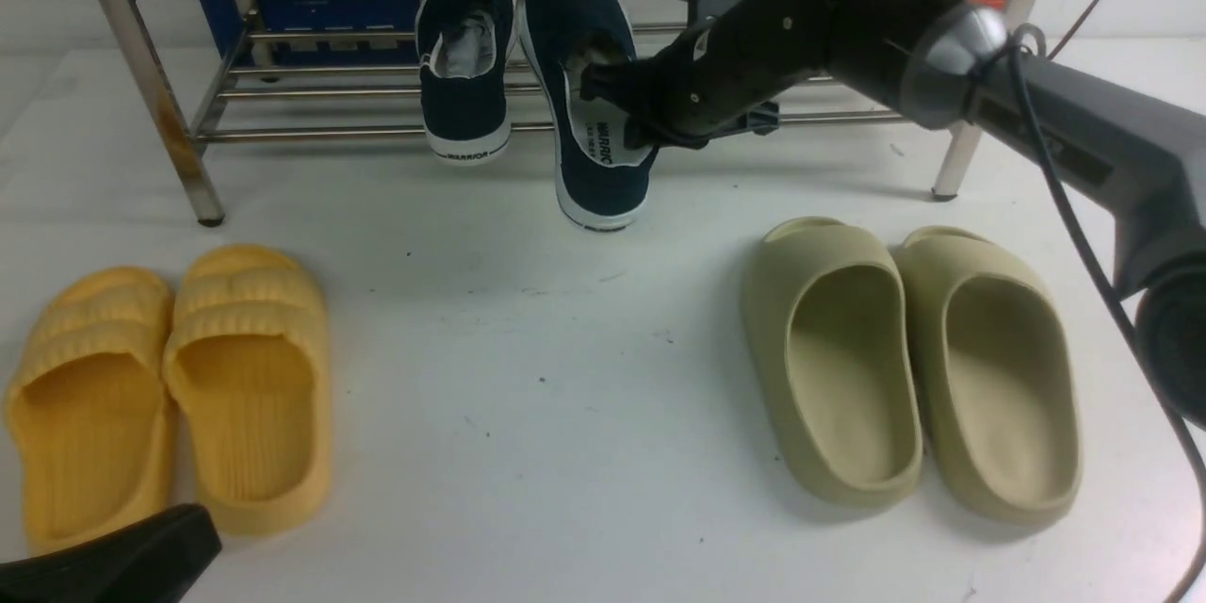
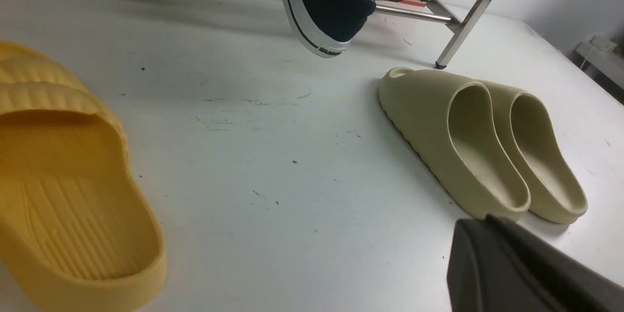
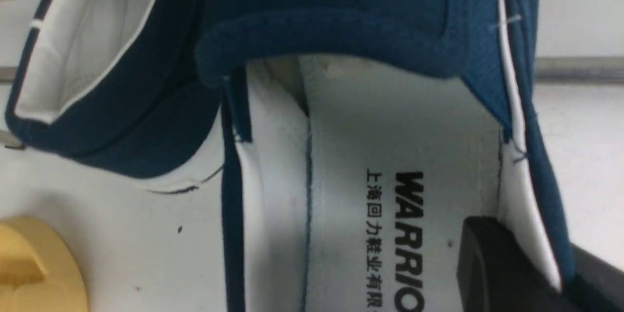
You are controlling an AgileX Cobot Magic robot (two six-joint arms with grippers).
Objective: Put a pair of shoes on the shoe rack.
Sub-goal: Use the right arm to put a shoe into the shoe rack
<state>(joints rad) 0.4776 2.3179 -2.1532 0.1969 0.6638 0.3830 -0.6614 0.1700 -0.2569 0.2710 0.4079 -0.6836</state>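
The shoe rack (image 1: 330, 127) stands at the back of the table. One navy shoe (image 1: 466, 66) rests on its lower bars, heel toward me. The second navy shoe (image 1: 594, 141) is tilted, its toe up among the bars and its heel hanging down past the front bar, close to the tabletop. My right gripper (image 1: 627, 108) is shut on this shoe's side wall. In the right wrist view, one finger (image 3: 492, 258) is inside on the WARRIOR insole and the other is outside. My left gripper (image 2: 475, 224) is shut and empty, raised well above the table at the front left.
Two yellow ribbed slides (image 1: 250, 377) lie at the front left, close to the left gripper. Two olive-beige foam slides (image 1: 829, 367) lie at the right, under the right arm. The rack's right front leg (image 2: 468, 14) stands behind them.
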